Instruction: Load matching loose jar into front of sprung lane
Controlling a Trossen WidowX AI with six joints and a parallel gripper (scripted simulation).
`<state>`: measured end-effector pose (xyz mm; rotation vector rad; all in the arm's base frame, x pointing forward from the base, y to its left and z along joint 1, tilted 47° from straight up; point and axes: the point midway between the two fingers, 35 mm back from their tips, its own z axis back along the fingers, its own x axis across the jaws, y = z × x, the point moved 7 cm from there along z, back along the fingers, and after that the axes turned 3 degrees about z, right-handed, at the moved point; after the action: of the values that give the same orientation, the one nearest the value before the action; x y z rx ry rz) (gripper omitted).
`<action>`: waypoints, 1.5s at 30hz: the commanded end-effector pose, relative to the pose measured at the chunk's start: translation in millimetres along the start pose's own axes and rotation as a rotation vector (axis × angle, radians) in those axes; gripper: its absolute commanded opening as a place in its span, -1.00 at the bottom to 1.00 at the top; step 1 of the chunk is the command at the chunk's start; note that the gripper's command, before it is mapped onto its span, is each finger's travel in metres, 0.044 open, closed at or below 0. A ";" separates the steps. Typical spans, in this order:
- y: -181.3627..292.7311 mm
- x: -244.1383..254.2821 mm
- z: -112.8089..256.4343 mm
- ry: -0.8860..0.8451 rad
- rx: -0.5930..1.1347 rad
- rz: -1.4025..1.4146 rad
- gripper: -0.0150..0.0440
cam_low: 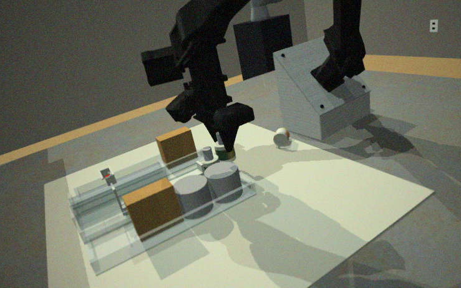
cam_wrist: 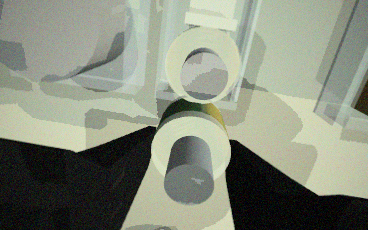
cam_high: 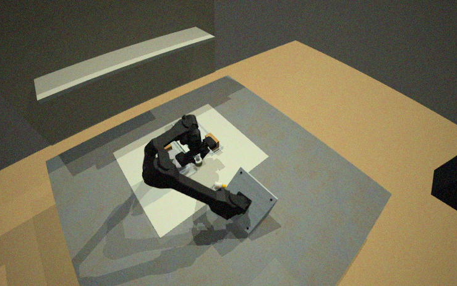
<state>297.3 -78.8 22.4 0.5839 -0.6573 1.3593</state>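
Note:
My gripper [cam_low: 226,146] [cam_wrist: 191,141] is shut on a jar [cam_high: 198,161] [cam_low: 225,153] [cam_wrist: 215,114] with a green and yellow body, white shoulder and grey cap. It holds the jar upright at the front end of the sprung lane; the jar seems slightly raised, its exact height unclear. The matching lane jar [cam_low: 210,159] [cam_wrist: 174,62] stands in the clear-walled lane, directly beyond the held jar in the wrist view. The white pusher plate [cam_wrist: 211,21] is behind it. The held jar partly hides the front stop. Another loose jar [cam_high: 218,185] [cam_low: 281,139], white with a yellow-orange end, lies on its side.
Two grey cylinders [cam_low: 193,196] [cam_low: 223,182] and an orange block [cam_low: 153,211] fill the neighbouring lane. Another orange block [cam_high: 211,140] [cam_low: 178,148] stands on the lane's other side. A grey sloped box [cam_high: 258,191] [cam_low: 296,85] stands beyond the lying jar, near the cream mat [cam_low: 378,186].

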 end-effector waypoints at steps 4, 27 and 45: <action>-7.9 -0.2 2.1 0.002 -0.018 0.009 -0.49; -16.0 -0.6 2.6 0.002 -0.018 0.009 -0.49; -22.2 -0.6 3.4 0.002 -0.018 0.009 -0.49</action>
<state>312.1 -81.4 21.9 0.5861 -0.6544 1.3603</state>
